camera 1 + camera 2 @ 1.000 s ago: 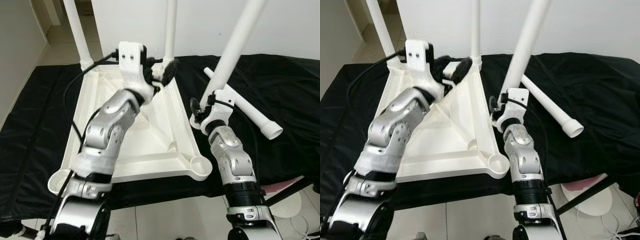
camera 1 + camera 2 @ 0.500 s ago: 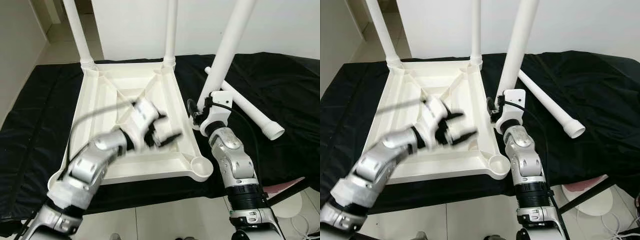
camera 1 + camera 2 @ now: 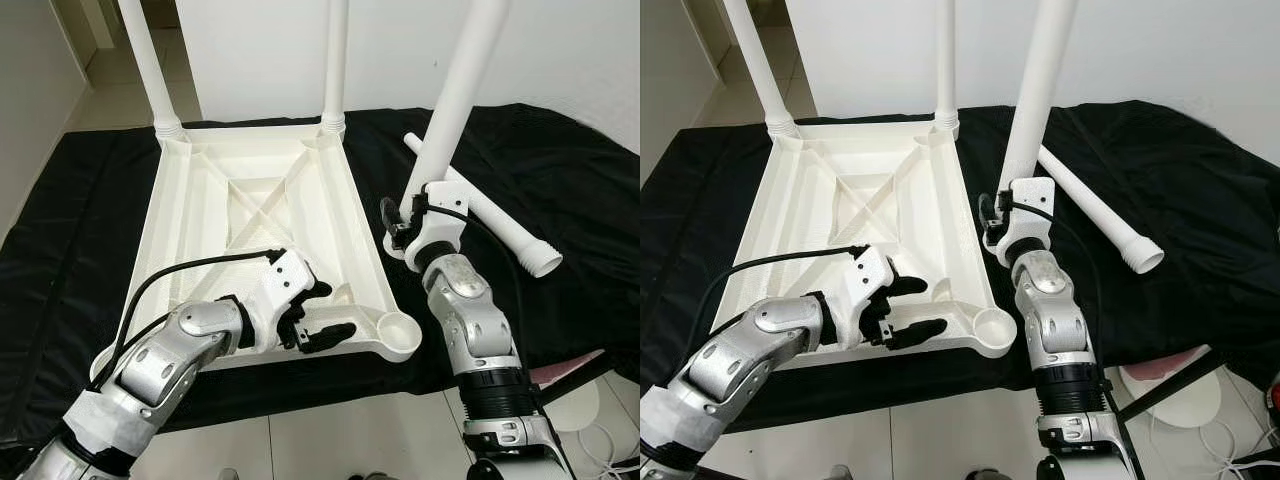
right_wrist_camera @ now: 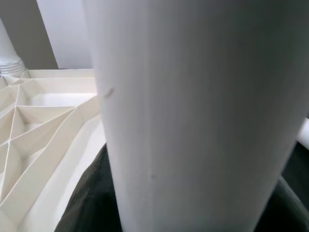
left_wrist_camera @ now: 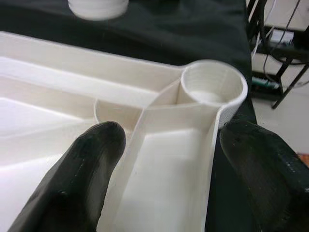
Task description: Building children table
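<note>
The white plastic table top [image 3: 200,230] lies upside down on a black cloth. Two white legs stand in its far corners, one on the left [image 3: 143,60] and one on the right [image 3: 335,60]. My left gripper [image 3: 328,312] is open, low over the near right corner, with its fingers [image 5: 91,159] straddling a rib just short of the empty round socket [image 5: 212,87]. My right gripper [image 3: 400,222] is shut on a third leg [image 3: 462,90], held tilted beside the table's right edge. A fourth leg [image 3: 500,225] lies loose on the cloth further right.
The black cloth [image 3: 80,230] covers a raised work table under the table top. Tiled floor [image 3: 330,445] shows just in front of it. A white wall [image 3: 400,50] stands behind. A black stand leg and a pale round object [image 3: 590,400] sit at the near right.
My left arm has swung down from the table's far right corner to its near right corner, gripper open. The right gripper and its leg have barely moved.
</note>
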